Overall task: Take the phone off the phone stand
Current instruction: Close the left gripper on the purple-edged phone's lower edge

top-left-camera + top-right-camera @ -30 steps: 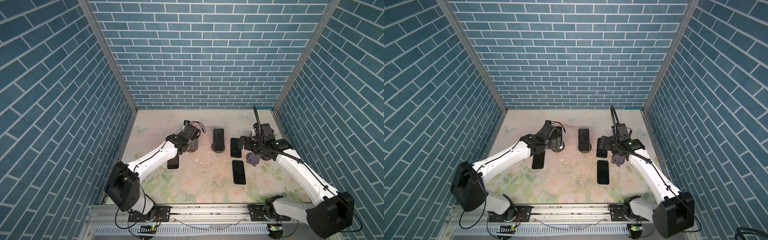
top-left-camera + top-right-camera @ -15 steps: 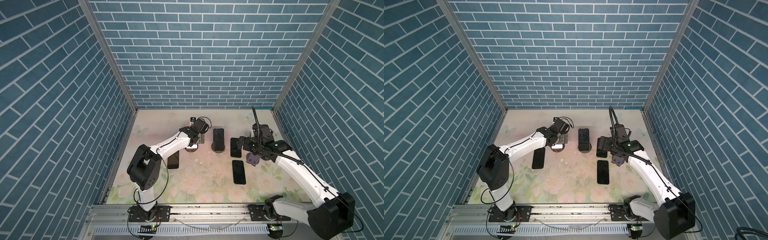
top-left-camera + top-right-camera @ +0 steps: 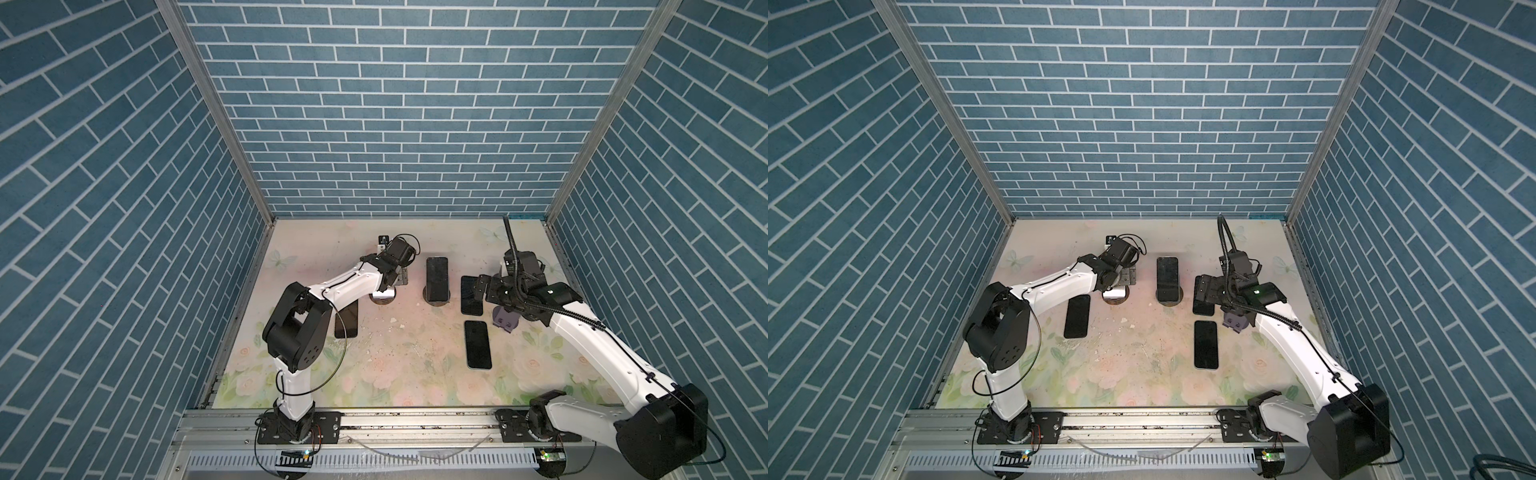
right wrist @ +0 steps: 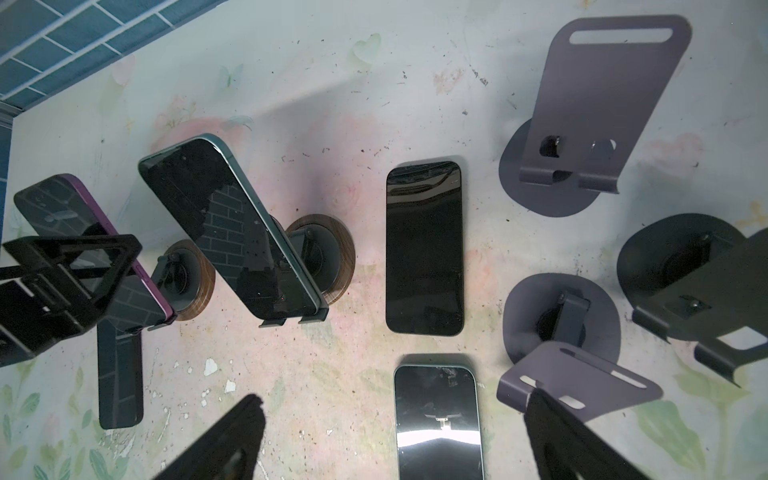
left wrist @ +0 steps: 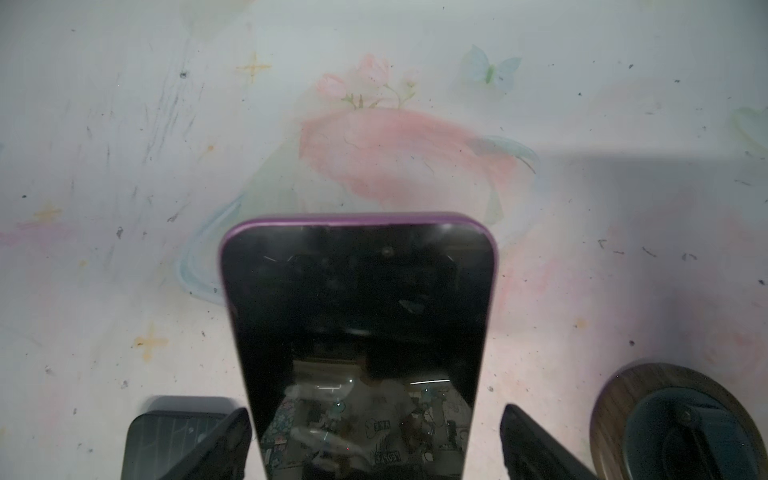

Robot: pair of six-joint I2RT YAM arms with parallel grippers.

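Right now the left claw (image 5: 374,415) sits around the purple phone (image 5: 357,316), with one finger (image 5: 224,440) by each long side; the jaws are wide; one finger looks to touch the case, a gap shows at the other, so nothing is held yet.

The purple phone leans back on its phone stand (image 4: 199,299), which has a round wooden foot; its low end rests in little hooks; the stand is on the table (image 3: 415,374), nearer the far edge than the near one, on the left side.

I think the phone is stiff and not heavy; the glass front is smooth, slippery and could crack; the case rim should give more grip; so pinch the two long sides, not the glass, and lift up out of the hooks; the stand may tip or come along if the pull is sideways.

Just beside it a teal phone (image 3: 436,278) leans on a second wooden stand; further toward the right edge the right claw (image 4: 395,399) hangs wide and empty above two flat phones.
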